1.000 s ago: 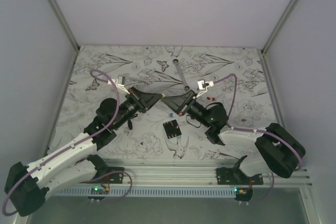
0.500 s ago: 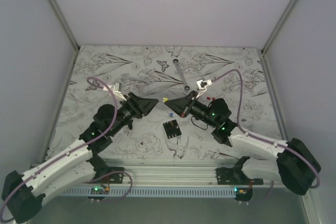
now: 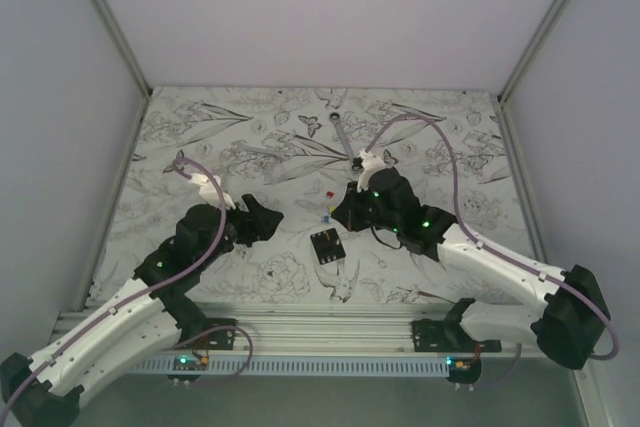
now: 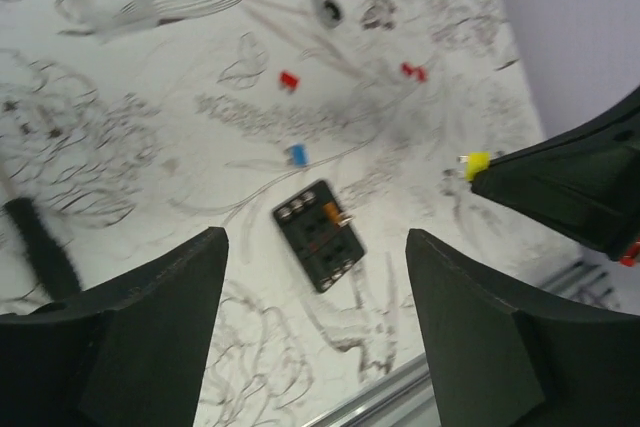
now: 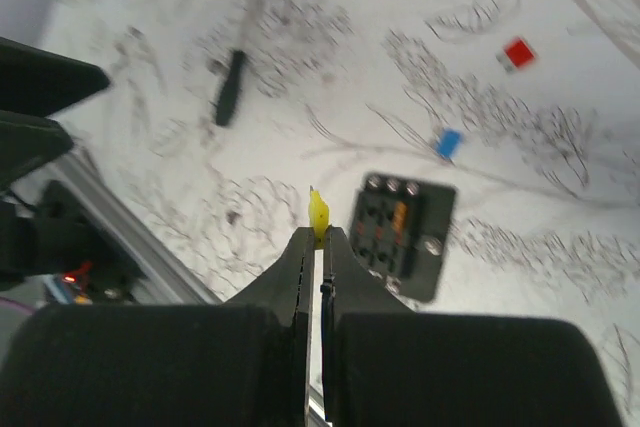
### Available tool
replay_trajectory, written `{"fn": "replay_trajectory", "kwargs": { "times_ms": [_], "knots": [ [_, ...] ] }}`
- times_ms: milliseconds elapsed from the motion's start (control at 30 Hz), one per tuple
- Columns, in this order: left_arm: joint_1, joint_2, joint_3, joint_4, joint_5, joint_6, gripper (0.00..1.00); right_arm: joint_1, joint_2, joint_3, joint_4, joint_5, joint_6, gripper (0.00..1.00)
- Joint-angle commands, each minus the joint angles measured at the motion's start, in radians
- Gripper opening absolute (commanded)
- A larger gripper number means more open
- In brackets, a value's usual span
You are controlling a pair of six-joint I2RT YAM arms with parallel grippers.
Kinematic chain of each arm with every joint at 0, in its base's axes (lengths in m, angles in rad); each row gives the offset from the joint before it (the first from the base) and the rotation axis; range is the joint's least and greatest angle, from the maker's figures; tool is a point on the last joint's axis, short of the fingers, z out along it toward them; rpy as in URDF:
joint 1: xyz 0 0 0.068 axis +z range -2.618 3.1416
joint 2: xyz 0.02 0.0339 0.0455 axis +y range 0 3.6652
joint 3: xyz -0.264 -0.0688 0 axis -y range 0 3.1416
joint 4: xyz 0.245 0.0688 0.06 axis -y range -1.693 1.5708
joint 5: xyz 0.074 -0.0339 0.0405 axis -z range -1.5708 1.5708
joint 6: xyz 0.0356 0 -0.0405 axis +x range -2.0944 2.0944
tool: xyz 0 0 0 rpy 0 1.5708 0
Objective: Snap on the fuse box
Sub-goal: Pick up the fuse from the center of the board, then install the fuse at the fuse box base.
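Pinching yellow fuse (image 5: 318, 215), fingers (image 5: 288, 282) near fuse box (image 5: 400, 234)

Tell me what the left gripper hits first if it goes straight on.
Probably not the fuse box: it lies well below that path, seen centred between the left gripper's open fingers, though depth is unclear.

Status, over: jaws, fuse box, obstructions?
Left gripper jaws open, empty. Right gripper shut on yellow fuse. Fuse box on table, untouched. Blue fuse beside it, apart.
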Motion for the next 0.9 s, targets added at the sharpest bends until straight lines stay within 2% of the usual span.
{"fn": "replay_trajectory", "kwargs": {
  "times_ms": [0, 267, 433, 867],
  "knots": [
    [0.007, -0.007, 0.015, -0.158, -0.08, 0.078, 0.78, 0.054, 0.066, 0.087, -0.304, 0.158, -0.068, 0.0],
    [0.016, 0.016, -0.02, -0.218, -0.165, 0.119, 0.94, 0.182, 0.239, 0.215, -0.494, 0.346, -0.03, 0.0],
    [0.018, 0.007, -0.03, -0.254, -0.241, 0.128, 1.0, 0.241, 0.359, 0.308, -0.584, 0.409, 0.0, 0.0],
    [0.018, -0.113, -0.041, -0.366, -0.388, 0.076, 1.0, 0.297, 0.566, 0.438, -0.68, 0.464, 0.058, 0.0]
  ]
}}
